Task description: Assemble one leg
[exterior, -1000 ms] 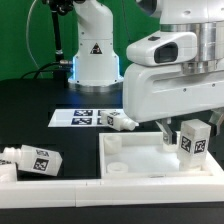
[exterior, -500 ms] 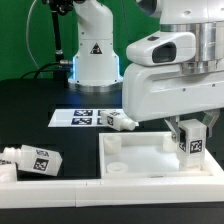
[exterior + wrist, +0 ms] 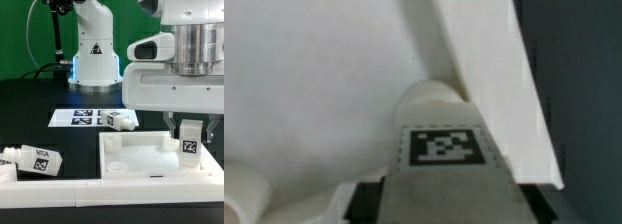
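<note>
Standing leg (image 3: 189, 143), seemingly within pincer (image 3: 190, 131)

Hand (image 3: 189, 128) mostly hidden behind arm housing; leg (image 3: 189, 146) base unseen.

Black table (image 3: 30, 120) across scene. Dark green backdrop (image 3: 15, 40) far side, w/ black cables (image 3: 55, 40) hanging at exterior view's left. Lighting even, no windows visible.

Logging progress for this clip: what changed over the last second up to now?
The gripper closed on the leg, staying over the white tray's right side; the wrist turned too. The other legs and the marker board stayed put.
</note>
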`<state>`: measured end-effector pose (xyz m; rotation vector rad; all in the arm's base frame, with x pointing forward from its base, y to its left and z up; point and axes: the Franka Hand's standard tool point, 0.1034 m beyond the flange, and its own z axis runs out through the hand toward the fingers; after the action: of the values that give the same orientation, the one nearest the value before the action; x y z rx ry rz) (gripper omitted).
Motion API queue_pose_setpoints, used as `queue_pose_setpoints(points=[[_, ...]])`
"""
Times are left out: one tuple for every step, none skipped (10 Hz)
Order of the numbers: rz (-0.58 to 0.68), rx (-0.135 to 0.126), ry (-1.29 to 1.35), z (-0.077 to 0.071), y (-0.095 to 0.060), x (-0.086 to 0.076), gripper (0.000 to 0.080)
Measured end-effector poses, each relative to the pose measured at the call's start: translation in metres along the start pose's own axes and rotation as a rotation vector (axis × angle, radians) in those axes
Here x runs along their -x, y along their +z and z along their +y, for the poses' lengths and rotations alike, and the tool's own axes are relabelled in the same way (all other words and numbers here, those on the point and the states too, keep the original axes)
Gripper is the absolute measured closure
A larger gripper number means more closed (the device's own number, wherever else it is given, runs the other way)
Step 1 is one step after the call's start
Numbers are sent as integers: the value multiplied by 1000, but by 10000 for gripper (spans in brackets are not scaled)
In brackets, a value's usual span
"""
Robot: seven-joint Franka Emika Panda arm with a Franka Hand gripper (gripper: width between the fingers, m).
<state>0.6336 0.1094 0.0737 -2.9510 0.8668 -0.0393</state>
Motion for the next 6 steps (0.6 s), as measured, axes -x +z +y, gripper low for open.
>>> queue_pose_setpoints(points=[[1,-2,62,0,0,0,512],[0,-3,119,0,0,0,512],[-3,-7,186,0,0,0,512],[-6,-9,250,0,0,-1,512],[-7,-10,280,0,0,0,512],[-24,-18,530,-1,0,3,512]])
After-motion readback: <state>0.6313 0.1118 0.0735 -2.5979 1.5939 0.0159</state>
